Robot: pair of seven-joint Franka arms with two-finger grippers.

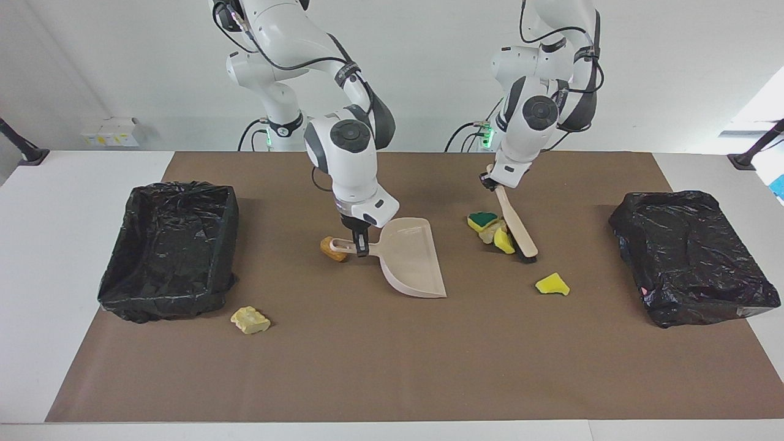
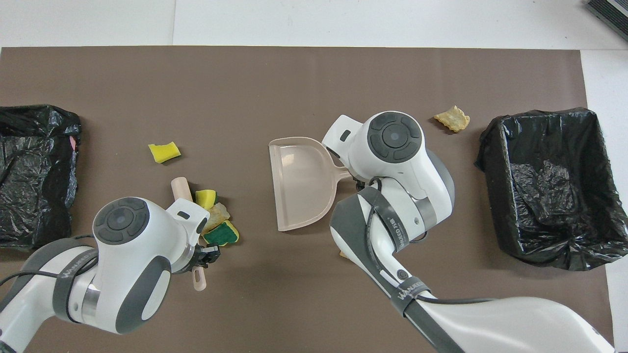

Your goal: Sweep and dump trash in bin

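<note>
My left gripper (image 1: 493, 180) (image 2: 203, 255) is shut on the handle of the beige brush (image 1: 517, 229) (image 2: 182, 189), whose black bristles rest on the mat. Three scraps of trash lie bunched against the bristles: a green-topped sponge (image 1: 482, 219) (image 2: 222, 234), a tan lump (image 1: 490, 233) (image 2: 219, 214) and a yellow sponge (image 1: 504, 242) (image 2: 206, 197). My right gripper (image 1: 360, 242) is shut on the handle of the beige dustpan (image 1: 411, 260) (image 2: 301, 184), which lies flat mid-table. A brown lump (image 1: 331, 250) sits by the handle. Another yellow sponge (image 1: 552, 284) (image 2: 164, 152) lies alone.
A pale yellow lump (image 1: 250, 320) (image 2: 452, 118) lies beside the black-lined bin (image 1: 165, 303) (image 2: 490, 162) at the right arm's end. A second black-lined bin (image 1: 692, 257) (image 2: 34, 171) stands at the left arm's end. A brown mat covers the table.
</note>
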